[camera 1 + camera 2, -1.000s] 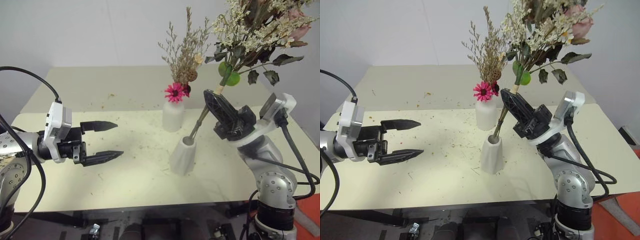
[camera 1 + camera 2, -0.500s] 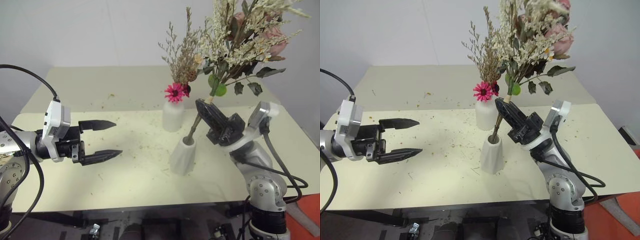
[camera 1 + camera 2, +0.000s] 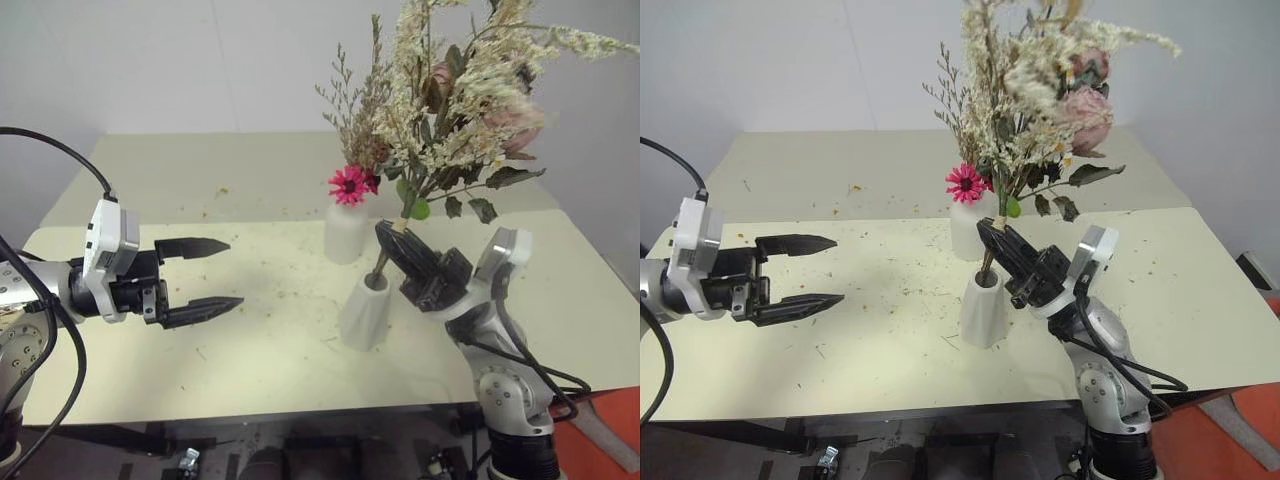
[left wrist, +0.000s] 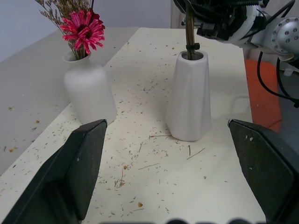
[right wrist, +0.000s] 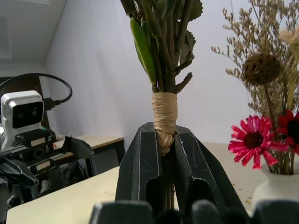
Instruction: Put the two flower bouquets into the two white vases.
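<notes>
My right gripper is shut on the stems of the cream-white bouquet, just at its tan wrap. The stem ends reach into the mouth of the tapered white vase, which stands upright at the table's middle. Behind it the bottle-shaped white vase holds the magenta daisy bouquet. At the left, my left gripper hangs open and empty over the table, well apart from both vases and pointing toward them.
The cream table is strewn with small dried flower bits. Its front edge runs well in front of the tapered vase, and a second table surface lies behind. A pale wall stands at the back.
My right gripper has come down and to the left with the cream-white bouquet. The stems sit lower in the tapered vase and the bunch stands more upright. The left gripper has stayed put.
</notes>
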Tool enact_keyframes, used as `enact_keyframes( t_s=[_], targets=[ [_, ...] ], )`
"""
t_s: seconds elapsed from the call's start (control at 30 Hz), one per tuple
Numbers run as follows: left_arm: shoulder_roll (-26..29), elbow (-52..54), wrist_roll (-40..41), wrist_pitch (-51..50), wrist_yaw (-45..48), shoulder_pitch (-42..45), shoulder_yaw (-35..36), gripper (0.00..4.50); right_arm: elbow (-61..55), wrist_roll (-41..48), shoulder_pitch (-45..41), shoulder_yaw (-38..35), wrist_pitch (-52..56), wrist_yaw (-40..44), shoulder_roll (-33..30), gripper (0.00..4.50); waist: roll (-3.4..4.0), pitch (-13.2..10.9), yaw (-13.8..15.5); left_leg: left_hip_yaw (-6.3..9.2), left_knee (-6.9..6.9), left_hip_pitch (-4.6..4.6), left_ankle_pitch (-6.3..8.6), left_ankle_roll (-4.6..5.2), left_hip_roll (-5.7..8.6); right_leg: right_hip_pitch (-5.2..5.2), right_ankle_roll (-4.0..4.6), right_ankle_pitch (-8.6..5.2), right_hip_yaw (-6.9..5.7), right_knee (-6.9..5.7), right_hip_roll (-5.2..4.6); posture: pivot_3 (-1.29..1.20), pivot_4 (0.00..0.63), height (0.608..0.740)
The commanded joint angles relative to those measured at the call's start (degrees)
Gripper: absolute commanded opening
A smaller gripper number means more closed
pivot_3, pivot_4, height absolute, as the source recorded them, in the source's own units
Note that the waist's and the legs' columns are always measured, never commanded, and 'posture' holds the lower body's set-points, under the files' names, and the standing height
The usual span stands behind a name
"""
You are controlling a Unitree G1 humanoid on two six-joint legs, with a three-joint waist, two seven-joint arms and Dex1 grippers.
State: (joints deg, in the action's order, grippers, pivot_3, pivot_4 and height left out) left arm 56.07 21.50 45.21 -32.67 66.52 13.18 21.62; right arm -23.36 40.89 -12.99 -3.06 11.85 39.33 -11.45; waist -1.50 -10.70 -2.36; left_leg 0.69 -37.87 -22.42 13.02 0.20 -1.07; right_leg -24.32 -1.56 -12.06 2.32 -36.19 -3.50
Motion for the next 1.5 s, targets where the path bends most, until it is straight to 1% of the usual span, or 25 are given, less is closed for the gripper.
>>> enact_keyframes(
  t_s=[0.03,0.3,0.4,0.43,0.5,0.6,0.7,0.8,0.83,0.93,1.03,1.17,1.23,1.33,1.5],
  targets=[
    [1.0,0.0,0.3,1.1,0.1,1.3,1.9,4.5,0.4,-1.9,0.7,0.5,-3.9,1.3,0.8,0.17,0.0,0.0,0.0,-0.01,0.0,0.0,0.0,0.0,0.0,0.0,0.0,0.0,0.01,0.0,0.0,0.0,0.15,0.74],
    [1.1,-0.1,0.2,0.9,-0.2,1.5,2.0,4.5,2.6,-4.4,2.2,1.2,-7.5,3.2,1.5,0.17,0.0,0.0,0.0,-0.02,0.01,0.02,0.0,-0.01,0.0,0.0,0.0,0.0,0.02,0.0,0.0,0.0,0.15,0.74],
    [1.0,-0.1,0.3,0.9,-0.2,1.6,2.0,4.5,2.3,-2.0,2.1,0.7,-6.4,4.6,1.0,0.17,0.0,0.0,0.0,-0.03,0.01,0.04,0.0,-0.01,0.0,0.0,0.0,0.0,0.04,-0.02,0.01,0.0,0.15,0.74],
    [1.0,-0.1,0.3,0.9,-0.2,1.6,2.0,4.5,2.2,-1.4,2.0,0.5,-6.1,5.1,0.7,0.71,0.0,0.0,0.0,-0.03,0.01,0.05,0.0,-0.01,-0.01,0.0,0.0,0.0,0.03,-0.02,0.01,0.0,0.15,0.74],
    [0.9,-0.2,0.4,0.9,-0.2,1.7,1.9,4.5,1.9,-0.4,1.9,0.3,-5.5,5.9,0.1,1.15,0.0,0.0,0.0,-0.03,0.01,0.05,0.0,-0.01,-0.01,0.01,0.0,0.0,0.04,-0.02,0.01,0.0,0.15,0.74],
    [0.9,-0.2,0.5,0.9,-0.1,1.6,2.0,4.5,1.5,-0.4,1.9,0.2,-5.5,6.4,-1.2,2.22,0.0,0.0,0.0,-0.04,0.01,0.04,0.0,-0.01,0.0,0.02,0.0,0.0,0.04,-0.01,0.01,0.0,0.15,0.74],
    [0.9,-0.1,0.5,0.8,0.0,1.1,2.0,4.5,0.5,0.0,2.9,0.0,-4.3,7.3,-3.7,3.19,0.0,0.0,0.0,-0.04,0.01,0.05,0.01,-0.01,-0.01,0.01,0.0,0.0,0.04,-0.01,0.01,0.0,0.15,0.74],
    [0.7,-0.1,0.4,0.9,0.0,1.2,1.7,4.5,0.2,-1.4,3.4,-0.3,-4.3,7.6,-6.4,4.22,-0.01,0.0,0.1,-0.04,0.01,0.05,0.01,-0.01,-0.01,0.02,0.0,0.0,0.04,-0.01,0.01,0.0,0.15,0.74],
    [0.7,-0.3,0.2,1.0,0.0,1.2,1.5,4.5,0.3,-2.6,3.4,-0.5,-4.7,7.5,-7.4,4.42,-0.01,0.0,0.1,-0.05,0.01,0.05,0.01,-0.01,-0.01,0.02,-0.03,-0.02,0.04,-0.01,0.01,0.0,0.15,0.74],
    [0.9,-0.6,-0.2,1.1,0.2,1.4,1.1,4.5,-0.4,-2.5,4.3,-2.0,-3.8,9.0,-11.6,4.42,-0.01,0.0,0.1,-0.07,0.01,0.06,0.01,-0.01,-0.01,0.02,-0.2,-0.12,0.05,-0.01,0.01,0.0,0.15,0.74],
    [1.1,-1.0,-0.3,1.2,0.6,1.4,1.3,4.5,-1.0,-1.9,6.6,-4.6,-3.6,11.2,-16.5,4.42,-0.02,0.0,0.3,-0.07,0.01,0.04,0.01,-0.01,0.0,0.03,-0.2,-0.12,0.05,0.01,0.01,0.0,0.15,0.74],
    [1.2,-1.3,-0.4,1.4,1.0,1.0,1.7,4.5,-0.2,0.5,9.2,-9.4,-3.6,14.1,-21.2,4.42,-0.04,0.0,0.5,-0.09,0.01,0.06,0.01,-0.01,0.01,0.05,-0.24,-0.14,0.06,0.02,0.0,0.0,0.15,0.74],
    [1.2,-1.4,-0.5,1.4,0.9,0.7,2.3,4.5,1.4,-0.5,10.1,-12.0,-4.9,15.8,-23.5,4.42,-0.04,0.0,0.6,-0.1,0.01,0.09,0.01,-0.01,0.0,0.07,-0.26,-0.16,0.07,0.01,0.01,0.0,0.15,0.74],
    [1.9,-1.9,-1.1,1.6,1.2,-0.4,3.5,4.5,6.0,-1.8,11.7,-16.5,-6.2,20.9,-28.6,4.42,-0.05,0.0,0.7,-0.16,0.01,0.11,0.01,-0.01,0.0,0.08,-0.27,-0.17,0.11,0.02,0.01,0.0,0.15,0.74],
    [3.1,-2.4,-1.7,1.6,2.6,-3.4,6.4,4.5,16.0,-5.2,12.6,-23.8,-9.2,27.1,-36.9,4.42,-0.05,0.0,0.8,-0.24,0.01,0.11,0.01,0.0,-0.01,0.07,-0.27,-0.17,0.15,0.05,0.01,0.0,0.15,0.74]
  ],
)
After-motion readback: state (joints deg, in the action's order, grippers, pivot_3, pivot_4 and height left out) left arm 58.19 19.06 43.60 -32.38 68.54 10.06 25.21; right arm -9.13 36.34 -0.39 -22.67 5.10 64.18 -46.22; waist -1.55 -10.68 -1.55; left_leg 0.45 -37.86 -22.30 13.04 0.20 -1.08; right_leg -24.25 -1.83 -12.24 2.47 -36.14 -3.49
